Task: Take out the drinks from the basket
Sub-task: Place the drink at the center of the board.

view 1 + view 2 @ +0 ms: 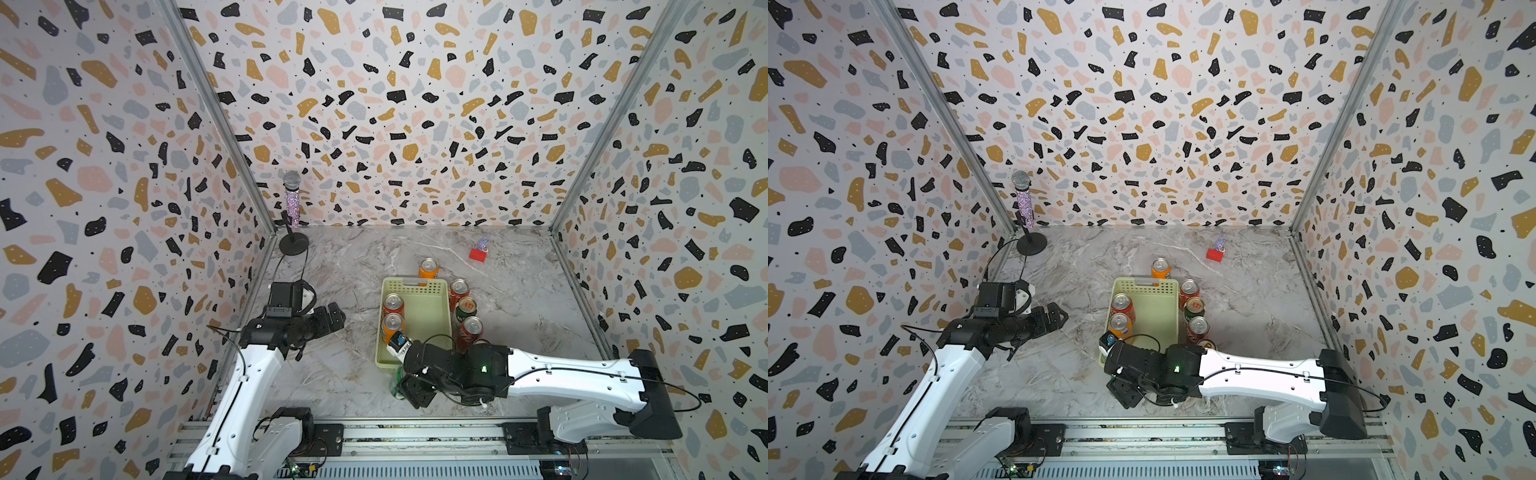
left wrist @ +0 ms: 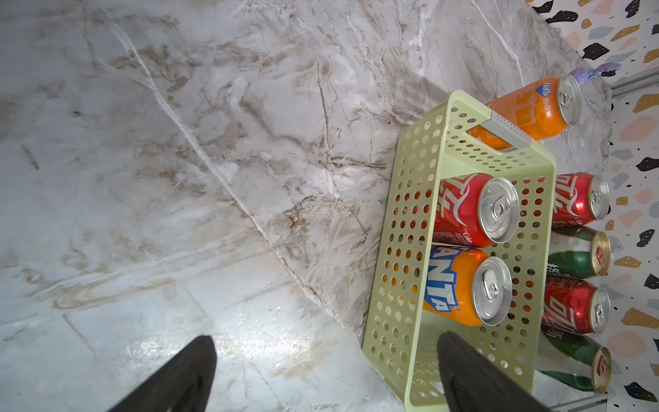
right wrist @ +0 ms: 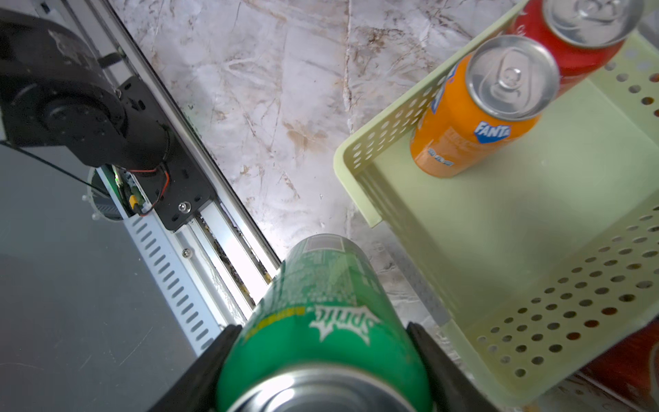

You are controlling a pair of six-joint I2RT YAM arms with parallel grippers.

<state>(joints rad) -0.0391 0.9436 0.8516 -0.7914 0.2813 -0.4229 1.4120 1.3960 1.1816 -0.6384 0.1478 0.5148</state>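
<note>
One green can (image 1: 394, 384) largely beneath arm (image 1: 552, 370)

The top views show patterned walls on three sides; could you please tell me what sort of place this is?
Probably a robot test cell rather than a real room: printed terrazzo panels in metal framing box in a marble-look tabletop, and a mounting rail runs along its front edge.

A marble-patterned tabletop (image 1: 340, 266) sits inside 3 terrazzo-patterned walls (image 1: 395, 104). In the far left corner, a glittery microphone (image 1: 291, 197) stands upright on a round black base (image 1: 294, 244). Near the far wall lies 1 small red block (image 1: 478, 254), with a tiny purple figure (image 1: 483, 244) just behind it.
</note>
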